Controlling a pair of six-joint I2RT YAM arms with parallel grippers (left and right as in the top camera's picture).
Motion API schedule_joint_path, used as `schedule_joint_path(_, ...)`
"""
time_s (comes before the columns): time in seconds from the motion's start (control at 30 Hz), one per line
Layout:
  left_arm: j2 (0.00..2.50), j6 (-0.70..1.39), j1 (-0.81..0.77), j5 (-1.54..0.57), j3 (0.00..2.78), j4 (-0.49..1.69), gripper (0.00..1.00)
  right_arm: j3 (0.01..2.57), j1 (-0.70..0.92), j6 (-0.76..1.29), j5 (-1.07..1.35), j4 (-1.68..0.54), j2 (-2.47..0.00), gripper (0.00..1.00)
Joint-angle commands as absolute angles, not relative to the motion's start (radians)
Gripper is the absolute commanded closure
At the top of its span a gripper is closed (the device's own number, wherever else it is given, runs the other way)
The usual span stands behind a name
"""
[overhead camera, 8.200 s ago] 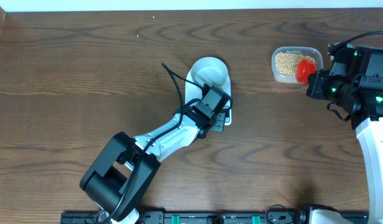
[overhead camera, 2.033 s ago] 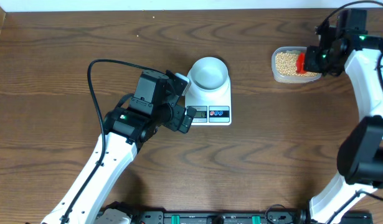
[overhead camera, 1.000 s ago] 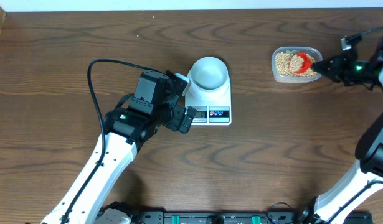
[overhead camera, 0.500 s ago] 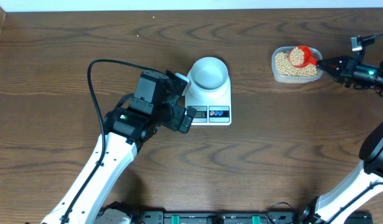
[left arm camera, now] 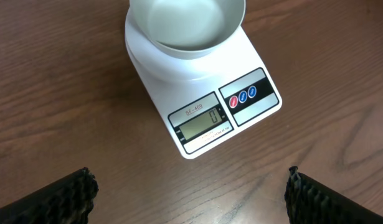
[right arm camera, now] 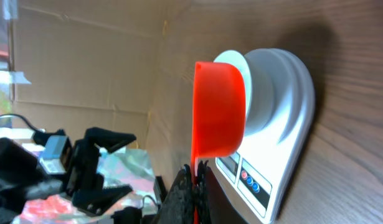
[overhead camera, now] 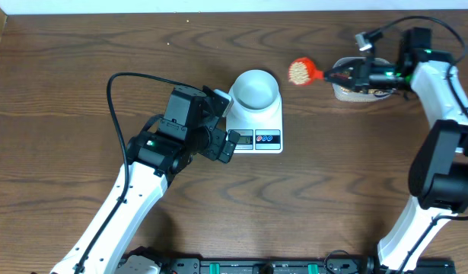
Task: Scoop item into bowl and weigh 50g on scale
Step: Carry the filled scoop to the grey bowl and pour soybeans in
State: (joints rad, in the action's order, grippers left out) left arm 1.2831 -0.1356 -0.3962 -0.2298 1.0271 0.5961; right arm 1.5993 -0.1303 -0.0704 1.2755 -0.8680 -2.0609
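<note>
The white bowl (overhead camera: 256, 89) sits on the white scale (overhead camera: 264, 122), whose display (left arm camera: 203, 124) faces my left gripper (overhead camera: 223, 122). That gripper hovers open, just left of the scale, with nothing between its fingers (left arm camera: 66, 196). In the left wrist view the bowl (left arm camera: 186, 25) looks bare inside. My right gripper (overhead camera: 348, 74) is shut on the handle of a red scoop (overhead camera: 300, 71) heaped with tan beans, the item. The scoop hangs in the air a little to the right of the bowl. In the right wrist view the scoop (right arm camera: 219, 109) is in front of the bowl (right arm camera: 266, 84) and scale (right arm camera: 288, 143).
A clear plastic tub (overhead camera: 342, 93) stands at the back right, mostly hidden under my right arm. The left arm's black cable (overhead camera: 116, 99) loops over the table left of the scale. A white wall edge runs along the back.
My right gripper has lifted the bean-filled scoop out of the tub and carried it left toward the bowl. The left arm has risen and opened its gripper.
</note>
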Motion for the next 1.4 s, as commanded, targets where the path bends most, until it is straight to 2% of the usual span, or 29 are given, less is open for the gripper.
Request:
schedule_joint_path(0.0,1.285,-0.146,-0.395,-0.223,1.034,0.598,0.02,1.599,-0.06,0.05,1.24,-0.799,-2.064,0.99)
schedule_joint_path(0.13,1.285,-0.146,-0.395,-0.223,1.034,0.598,0.02,1.623,0.022,0.093,1.149,-0.738,-2.063,0.99)
schedule_joint_path(0.53,1.285,-0.146,-0.395,-0.223,1.034,0.598,0.02,1.677,0.192,0.092,0.812,-0.736,-2.053,0.99)
schedule_joint_path(0.77,1.285,-0.146,-0.395,-0.223,1.034,0.598,0.02,1.695,0.268,0.088,0.576,-0.75,-2.004,0.99)
schedule_joint_path(1.37,1.285,-0.146,-0.395,-0.223,1.034,0.598,0.02,1.702,0.472,0.038,0.147,-0.748,-1.965,0.99)
